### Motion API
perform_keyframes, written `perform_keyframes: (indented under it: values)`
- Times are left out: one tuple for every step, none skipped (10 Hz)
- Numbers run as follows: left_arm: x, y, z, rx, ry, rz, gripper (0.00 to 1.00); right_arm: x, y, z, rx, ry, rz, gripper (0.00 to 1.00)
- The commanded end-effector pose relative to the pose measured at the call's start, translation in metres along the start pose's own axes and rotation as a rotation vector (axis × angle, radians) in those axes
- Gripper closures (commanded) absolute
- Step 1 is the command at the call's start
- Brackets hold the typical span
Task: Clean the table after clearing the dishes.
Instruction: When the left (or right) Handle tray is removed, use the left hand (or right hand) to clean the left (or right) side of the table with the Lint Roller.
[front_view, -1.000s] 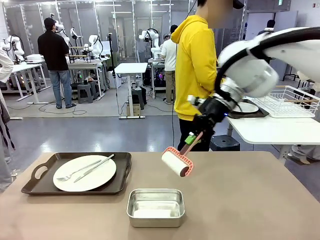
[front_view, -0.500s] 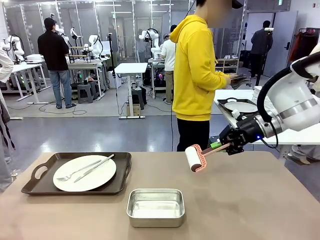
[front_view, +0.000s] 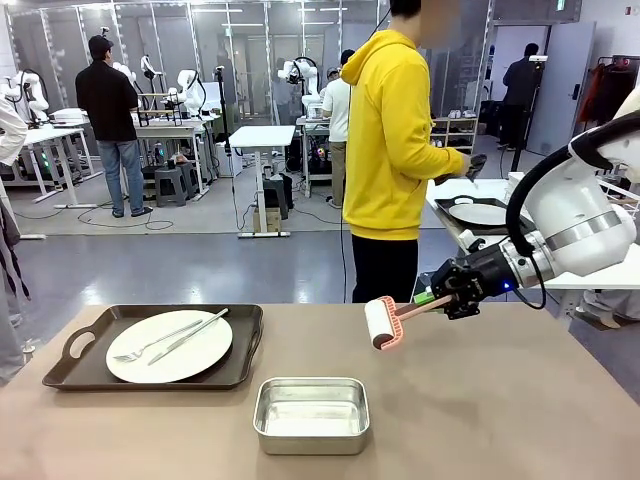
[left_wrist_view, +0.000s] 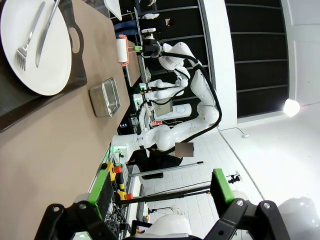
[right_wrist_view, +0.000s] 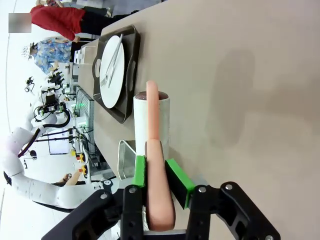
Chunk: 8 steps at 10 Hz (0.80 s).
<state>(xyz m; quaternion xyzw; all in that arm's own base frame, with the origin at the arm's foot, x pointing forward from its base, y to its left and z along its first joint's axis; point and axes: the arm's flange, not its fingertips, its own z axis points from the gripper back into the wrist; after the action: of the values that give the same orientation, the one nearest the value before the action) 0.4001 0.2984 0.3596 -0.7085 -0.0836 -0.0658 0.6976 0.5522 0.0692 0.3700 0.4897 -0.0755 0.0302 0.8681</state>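
Observation:
The taupe-brown table (front_view: 520, 400) holds a dark tray (front_view: 62, 375) at the left with a white plate (front_view: 190, 360), a fork and a knife. A second plate on a tray (front_view: 480, 214) rests on the white side table by the person in yellow. My right gripper (front_view: 452, 296) is shut on the pink handle of a white roller (front_view: 380, 322), held a little above the table near its far edge. The right wrist view shows the handle (right_wrist_view: 156, 195) between the pads and the roller (right_wrist_view: 142, 125) beyond. My left gripper (left_wrist_view: 161, 186) stands open, holding nothing.
A steel pan (front_view: 311, 413) sits at the front middle of the table, also seen as the pan (left_wrist_view: 105, 96) beside the plate (left_wrist_view: 35, 45). A white dish rack (front_view: 625, 195) stands on the side table. The person (front_view: 385, 150) stands at the far edge.
My right arm has swung down and to the right, carrying the roller slightly right and levelling its handle. The tray with the plate and the pan have stayed put.

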Motion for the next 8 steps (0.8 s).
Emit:
perform_keyframes:
  values:
    - [-0.002, -0.002, 0.001, 0.005, -0.005, 0.002, 0.00, 0.001, 0.000, 0.006, -0.002, -0.009, 0.001, 0.77]
    - [-0.002, -0.002, 0.001, 0.005, -0.005, 0.002, 0.00, 0.001, 0.000, 0.006, -0.002, -0.009, 0.001, 0.77]
    - [-0.002, -0.002, 0.001, 0.005, -0.005, 0.002, 0.00, 0.001, 0.000, 0.006, -0.002, -0.009, 0.001, 0.77]
    - [-0.002, -0.002, 0.001, 0.005, -0.005, 0.002, 0.00, 0.001, -0.003, 0.006, -0.003, -0.011, -0.005, 0.77]
    - [-0.002, -0.002, 0.001, 0.005, -0.005, 0.002, 0.00, 0.002, 0.000, -0.002, -0.056, 0.004, -0.036, 0.77]
    - [-0.002, -0.002, 0.001, 0.005, -0.005, 0.002, 0.00, 0.004, 0.003, -0.008, -0.091, -0.003, -0.060, 0.77]
    - [-0.002, -0.002, 0.001, 0.005, -0.005, 0.002, 0.00, 0.006, 0.005, -0.014, -0.090, -0.014, -0.077, 0.77]
    - [-0.002, -0.002, 0.001, 0.005, -0.005, 0.002, 0.00, 0.007, 0.000, -0.018, -0.116, -0.028, -0.092, 0.77]
